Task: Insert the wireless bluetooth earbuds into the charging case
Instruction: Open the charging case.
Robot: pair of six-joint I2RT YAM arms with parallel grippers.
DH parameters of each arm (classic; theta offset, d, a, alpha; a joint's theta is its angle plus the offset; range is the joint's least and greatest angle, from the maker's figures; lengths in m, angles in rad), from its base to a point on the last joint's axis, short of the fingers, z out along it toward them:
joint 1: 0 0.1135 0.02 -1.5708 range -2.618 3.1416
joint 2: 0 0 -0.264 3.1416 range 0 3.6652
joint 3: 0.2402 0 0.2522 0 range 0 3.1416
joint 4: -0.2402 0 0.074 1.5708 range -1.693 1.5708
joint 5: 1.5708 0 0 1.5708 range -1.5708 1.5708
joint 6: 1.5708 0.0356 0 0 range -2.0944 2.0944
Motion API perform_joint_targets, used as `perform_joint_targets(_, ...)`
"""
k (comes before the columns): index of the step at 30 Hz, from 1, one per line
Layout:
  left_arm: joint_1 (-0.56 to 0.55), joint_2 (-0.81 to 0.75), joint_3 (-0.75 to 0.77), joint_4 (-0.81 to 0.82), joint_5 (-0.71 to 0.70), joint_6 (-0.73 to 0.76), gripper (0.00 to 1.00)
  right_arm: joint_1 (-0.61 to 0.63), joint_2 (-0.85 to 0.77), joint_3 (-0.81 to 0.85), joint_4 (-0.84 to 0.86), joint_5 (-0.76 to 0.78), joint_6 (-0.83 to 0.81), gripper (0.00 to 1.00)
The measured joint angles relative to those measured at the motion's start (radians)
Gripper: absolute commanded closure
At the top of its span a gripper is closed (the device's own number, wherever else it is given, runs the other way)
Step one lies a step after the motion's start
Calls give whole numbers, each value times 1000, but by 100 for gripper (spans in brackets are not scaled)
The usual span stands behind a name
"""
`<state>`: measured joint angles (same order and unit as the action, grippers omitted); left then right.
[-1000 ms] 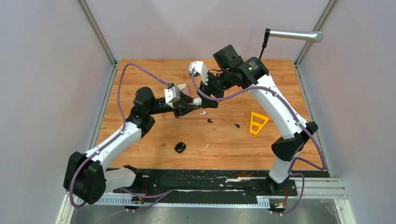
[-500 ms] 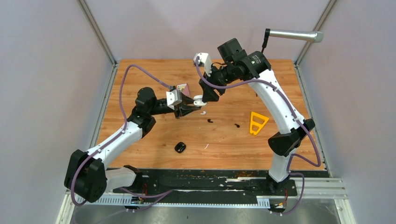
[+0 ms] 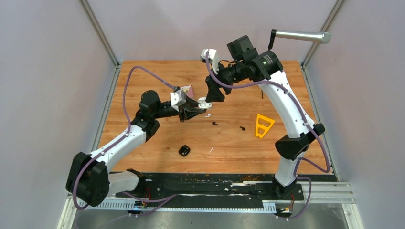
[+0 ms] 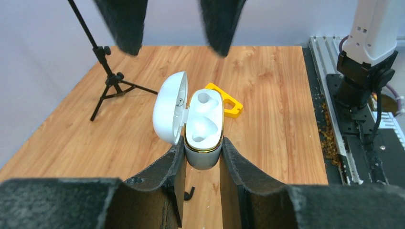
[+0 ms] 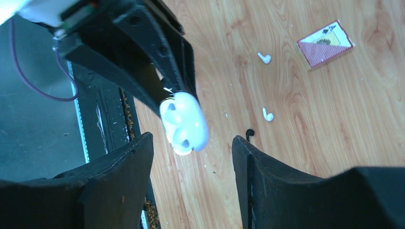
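My left gripper (image 4: 201, 148) is shut on a white charging case (image 4: 204, 125) and holds it above the table. The case's lid (image 4: 169, 107) is open and both sockets look empty. The case also shows in the top view (image 3: 204, 102) and the right wrist view (image 5: 184, 123). My right gripper (image 3: 210, 95) is open and empty, just above and behind the case. Two white earbuds (image 5: 264, 58) (image 5: 267, 115) lie on the wood below; one shows in the top view (image 3: 207, 115). Two black earbuds (image 3: 214, 123) (image 3: 242, 128) lie to the right.
A black case (image 3: 184, 150) and a thin white sliver (image 3: 211, 149) lie nearer the front. A yellow triangle (image 3: 263, 125) lies at the right. A small pink-and-white box lies behind the left gripper. A small tripod (image 4: 107, 81) stands at the back right.
My right gripper has drawn up and back from the case held by the left gripper. The left gripper has barely moved and keeps its hold.
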<state>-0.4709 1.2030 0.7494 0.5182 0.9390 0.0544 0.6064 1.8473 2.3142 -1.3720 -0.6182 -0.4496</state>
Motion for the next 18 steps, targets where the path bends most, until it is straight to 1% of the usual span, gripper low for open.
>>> perform_joint_targets(2, 4, 0, -5, 3, -11, -32, 100, -9, -19, 5, 7, -28, 4, 34)
perform_joint_targets(4, 12, 0, -6, 4, -18, -59, 100, -22, -59, -21, 30, -47, 12, 33)
perform_joint_targets(9, 43, 0, -6, 19, -28, -145, 100, -130, -245, -216, 142, -58, 38, 36)
perform_joint_targets(11, 59, 0, -6, 19, -33, -193, 100, -173, -286, -284, 188, -60, 41, 38)
perform_joint_targets(14, 84, -16, -6, 3, -43, -241, 100, -223, -299, -390, 276, -49, 45, 39)
perform_joint_targets(18, 119, -94, -6, -61, -63, -255, 100, -237, -255, -508, 376, -8, 49, 38)
